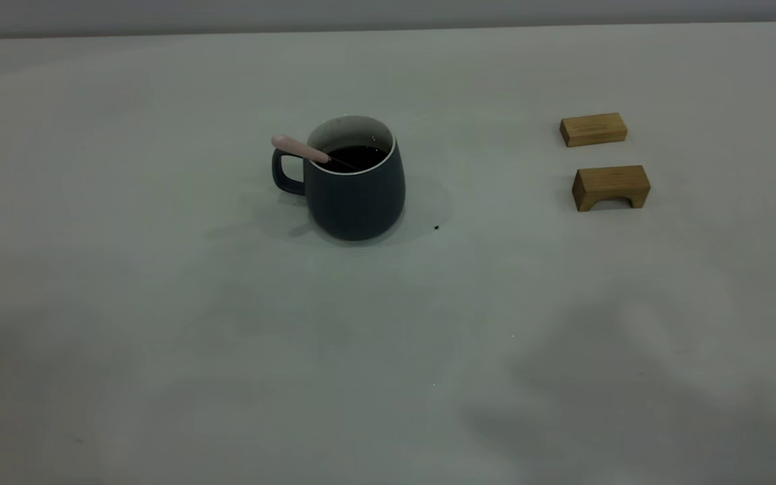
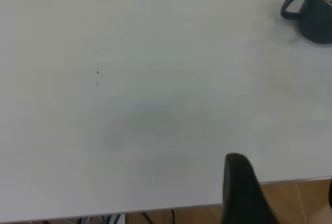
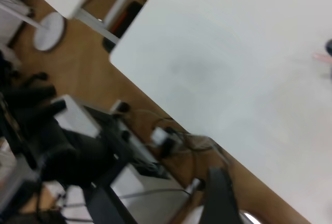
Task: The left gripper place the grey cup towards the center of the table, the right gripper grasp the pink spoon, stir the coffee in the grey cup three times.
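You see the dark slate-grey matte cup (image 1: 356,192) upright mid-worktop (image 1: 159,303), its slim pink-handled spoon (image 1: 300,149) resting in dark coffee (image 1: 358,156) (handle over the rim). Both grippers are open.

Pretty dim, flat overhead light with no glare. The grey cup (image 1: 356,182) drops soft shadows on the table (image 1: 159,303), and bigger blurry ones smudge its near right corner. The right wrist view is motion-blurred; the left wrist view is sharp and clear.
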Controlling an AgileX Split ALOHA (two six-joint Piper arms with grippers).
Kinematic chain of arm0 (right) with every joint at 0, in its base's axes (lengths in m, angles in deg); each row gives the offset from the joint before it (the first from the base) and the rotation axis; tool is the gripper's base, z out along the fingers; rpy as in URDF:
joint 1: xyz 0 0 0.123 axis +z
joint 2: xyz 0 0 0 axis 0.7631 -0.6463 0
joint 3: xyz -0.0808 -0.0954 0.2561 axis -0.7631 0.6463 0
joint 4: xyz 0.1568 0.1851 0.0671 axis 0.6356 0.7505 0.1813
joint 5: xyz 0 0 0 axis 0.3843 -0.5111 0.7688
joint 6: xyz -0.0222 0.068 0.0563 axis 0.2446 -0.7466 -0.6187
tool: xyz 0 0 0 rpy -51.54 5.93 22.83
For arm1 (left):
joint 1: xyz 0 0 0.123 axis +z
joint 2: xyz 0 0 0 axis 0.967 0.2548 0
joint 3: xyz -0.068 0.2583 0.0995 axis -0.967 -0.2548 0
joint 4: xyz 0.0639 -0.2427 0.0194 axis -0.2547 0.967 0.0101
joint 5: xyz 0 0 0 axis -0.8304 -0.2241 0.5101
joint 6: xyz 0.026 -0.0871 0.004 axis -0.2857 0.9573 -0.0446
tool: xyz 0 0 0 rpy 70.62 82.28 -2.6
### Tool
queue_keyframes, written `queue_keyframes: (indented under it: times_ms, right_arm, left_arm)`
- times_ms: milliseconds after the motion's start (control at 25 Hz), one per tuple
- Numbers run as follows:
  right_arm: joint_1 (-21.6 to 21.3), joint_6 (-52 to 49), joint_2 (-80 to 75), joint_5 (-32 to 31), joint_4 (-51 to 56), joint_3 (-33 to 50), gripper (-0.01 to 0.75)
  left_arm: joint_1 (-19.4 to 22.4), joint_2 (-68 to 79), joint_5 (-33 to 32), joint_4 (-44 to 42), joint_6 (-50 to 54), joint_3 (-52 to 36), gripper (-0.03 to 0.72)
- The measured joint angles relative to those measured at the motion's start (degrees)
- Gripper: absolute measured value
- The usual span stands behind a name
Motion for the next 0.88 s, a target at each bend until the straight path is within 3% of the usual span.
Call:
queue_keyframes:
  times_ms: [240,440,680,880]
  right_arm:
    - [0.0,0.85,15.11,-0.08,-7.7,19.55,0.587]
    - [-0.26,7.19,27.73,-0.08,-14.06,33.46,0.587]
    - [-7.41,8.31,42.53,3.31,-17.41,46.06,0.587]
    - [-13.97,8.31,51.44,4.25,-22.55,50.98,0.587]
  left_arm:
    - [0.0,0.0,0.0,0.0,0.0,0.0,0.469]
    - [0.0,0.0,0.0,0.0,-0.05,0.0,0.469]
    - [0.0,0.0,0.0,0.0,-0.05,0.0,0.469]
    - [0.0,0.0,0.0,0.0,-0.05,0.0,0.469]
